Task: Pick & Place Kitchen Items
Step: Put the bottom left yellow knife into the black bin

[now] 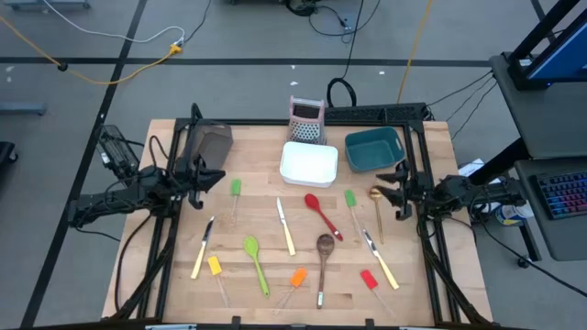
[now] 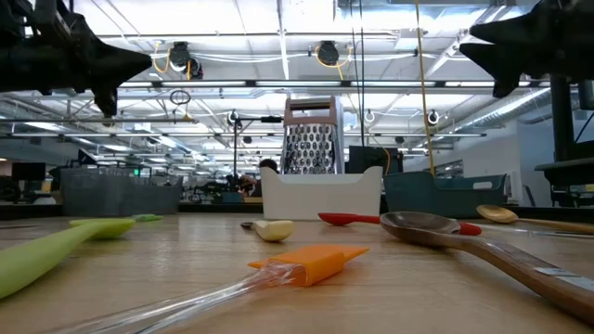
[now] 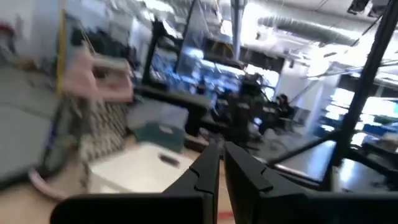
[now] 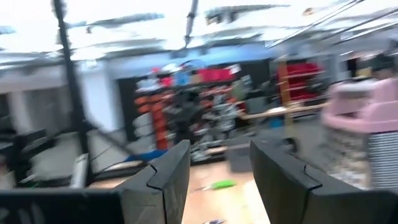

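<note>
Left gripper at the table's left edge, jaws closed, empty. Right gripper at right edge, jaws parted, empty. Kitchen items lie scattered across the table.

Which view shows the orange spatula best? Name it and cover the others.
The low view: the orange spatula lies close, its head and clear handle filling the foreground. The high view shows it whole but tiny, near the table's front edge. Neither wrist view shows it.

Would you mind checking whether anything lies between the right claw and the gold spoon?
Nothing visible does. The right claw hangs open, apart from the gold spoon, with only air between them.
</note>
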### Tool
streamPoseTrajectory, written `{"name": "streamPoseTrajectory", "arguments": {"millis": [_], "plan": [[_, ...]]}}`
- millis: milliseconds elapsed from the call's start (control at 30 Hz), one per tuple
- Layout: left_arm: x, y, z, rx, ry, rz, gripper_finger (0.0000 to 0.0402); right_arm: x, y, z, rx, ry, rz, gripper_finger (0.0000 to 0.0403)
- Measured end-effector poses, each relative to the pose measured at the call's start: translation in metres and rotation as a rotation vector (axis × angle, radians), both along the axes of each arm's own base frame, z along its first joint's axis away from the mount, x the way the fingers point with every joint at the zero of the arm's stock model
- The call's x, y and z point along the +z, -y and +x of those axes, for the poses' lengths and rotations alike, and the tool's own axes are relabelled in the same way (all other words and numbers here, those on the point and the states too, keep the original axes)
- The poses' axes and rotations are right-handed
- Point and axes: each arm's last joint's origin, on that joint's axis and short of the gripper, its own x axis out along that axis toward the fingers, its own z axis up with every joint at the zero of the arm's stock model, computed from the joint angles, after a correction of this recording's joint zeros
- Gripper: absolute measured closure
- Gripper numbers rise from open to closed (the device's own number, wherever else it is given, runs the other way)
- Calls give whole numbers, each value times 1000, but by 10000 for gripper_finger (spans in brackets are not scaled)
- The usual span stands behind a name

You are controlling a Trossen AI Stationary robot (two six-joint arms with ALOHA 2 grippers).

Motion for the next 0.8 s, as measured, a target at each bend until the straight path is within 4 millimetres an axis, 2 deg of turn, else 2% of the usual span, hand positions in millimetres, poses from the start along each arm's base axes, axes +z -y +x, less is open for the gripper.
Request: {"name": "streamPoseTrajectory", "arguments": {"millis": [400,800], "plan": [[15,0,-5,20,162,40,376,14,3,-5,-94,149,35,243],[25,2,-9,21,262,98,375,23,2,4,-109,220,14,243]]}}
